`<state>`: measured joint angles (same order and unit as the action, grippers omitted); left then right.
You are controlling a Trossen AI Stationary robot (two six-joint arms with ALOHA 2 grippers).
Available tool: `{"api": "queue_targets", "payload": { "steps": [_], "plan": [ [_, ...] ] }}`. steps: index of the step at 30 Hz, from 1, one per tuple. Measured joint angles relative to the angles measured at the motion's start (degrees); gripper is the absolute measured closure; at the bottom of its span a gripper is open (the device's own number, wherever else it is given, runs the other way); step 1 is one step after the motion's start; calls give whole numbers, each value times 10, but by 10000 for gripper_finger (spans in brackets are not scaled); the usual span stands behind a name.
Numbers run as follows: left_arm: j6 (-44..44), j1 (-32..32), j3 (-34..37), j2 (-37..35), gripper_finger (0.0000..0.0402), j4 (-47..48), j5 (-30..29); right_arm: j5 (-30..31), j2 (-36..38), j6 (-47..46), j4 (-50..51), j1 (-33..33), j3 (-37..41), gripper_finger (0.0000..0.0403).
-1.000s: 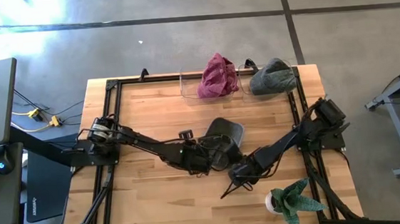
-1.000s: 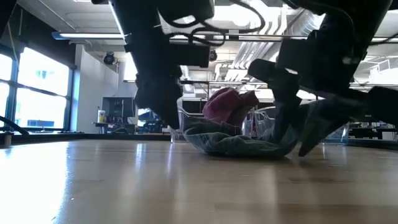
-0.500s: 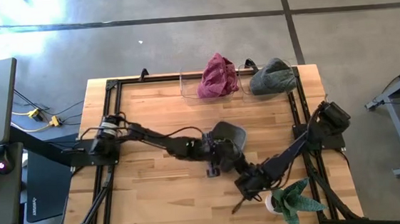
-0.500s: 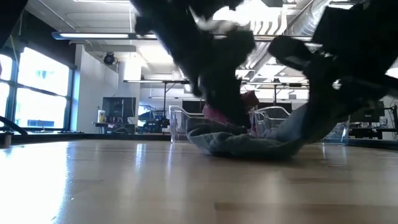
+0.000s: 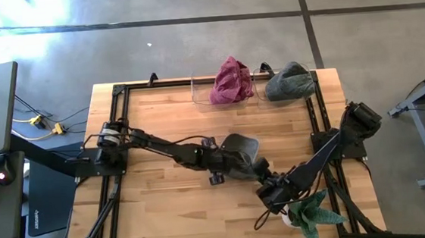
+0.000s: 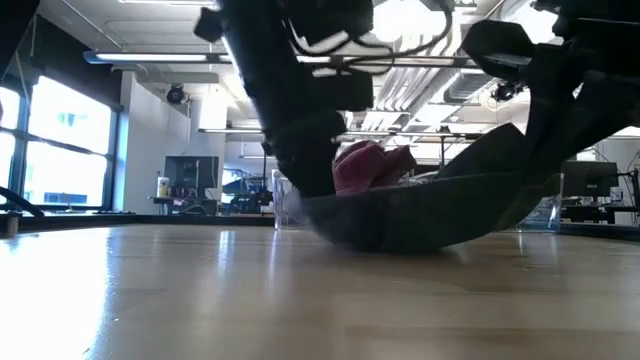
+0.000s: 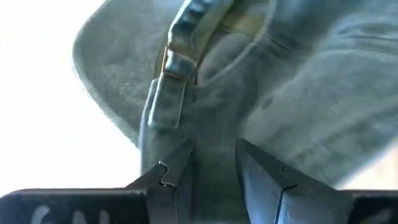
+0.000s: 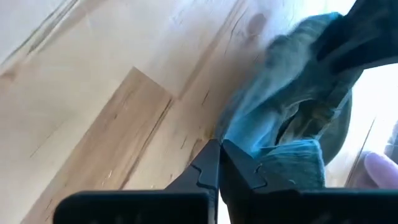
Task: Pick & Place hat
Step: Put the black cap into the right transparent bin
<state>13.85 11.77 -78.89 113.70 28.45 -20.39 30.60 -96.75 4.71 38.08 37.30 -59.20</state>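
Note:
A faded blue-grey hat (image 5: 243,148) is at the table's middle, stretched between my two grippers. My left gripper (image 7: 214,146) reaches in from the left and is shut on the hat's back, beside the strap and buckle (image 7: 174,65). My right gripper (image 8: 217,144) comes in from the near right (image 5: 268,183), its fingers shut at the hat's near-right edge. In the low view the hat (image 6: 420,215) sags like a sling, with its right end raised; whether its underside touches the table I cannot tell. My left gripper pinches bunched cloth (image 7: 214,177) at the hat's back between its two fingers, just beside the strap. The fingers slant down from the table's left. My right gripper's shut fingertips meet the hat's edge (image 8: 233,134) and slant down from the near right. How much cloth lies between them I cannot tell. That end of the hat is raised.
Two clear bins stand at the far edge, one holding a maroon hat (image 5: 230,79) and one a grey-green hat (image 5: 289,82). A potted plant (image 5: 311,214) stands at the near right, close beside my right arm. Bare wood lies to the near left.
My right gripper has shut and gone up and toward the near-right corner. My left gripper has carried its hold toward the table's right and has tipped. The hat has been drawn out between them and its right end has lifted.

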Motion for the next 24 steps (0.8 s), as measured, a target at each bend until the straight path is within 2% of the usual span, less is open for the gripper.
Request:
{"api": "queue_targets", "payload": {
  "steps": [4, 8, 11, 14, 16, 19, 22, 24],
  "plan": [
    [-40, 27, 0, -14, 292, -8, -24, -21, 2, -9, -1, -3, 0, 400],
    [-131, 59, 0, -21, 292, -53, -44, -26, 2, -9, -2, -9, 0, 398],
    [-210, 81, 0, -21, 292, -102, -22, -23, 2, -8, -2, -9, 0, 400],
    [-277, 90, -2, 0, 291, -151, 30, -20, 2, -10, -1, -9, 0, 399],
    [-310, 89, 2, 13, 288, -152, 56, -20, 2, -11, -1, -9, 0, 399],
    [-317, 86, -1, 29, 273, -187, 66, -20, 2, -13, -2, -10, 0, 401],
    [-320, 81, 0, 33, 242, -178, 60, -19, 2, -13, -2, -10, 0, 399],
    [-319, 74, 0, 41, 218, -183, 90, -17, 2, -13, -1, -10, 0, 399]
  ]
}}
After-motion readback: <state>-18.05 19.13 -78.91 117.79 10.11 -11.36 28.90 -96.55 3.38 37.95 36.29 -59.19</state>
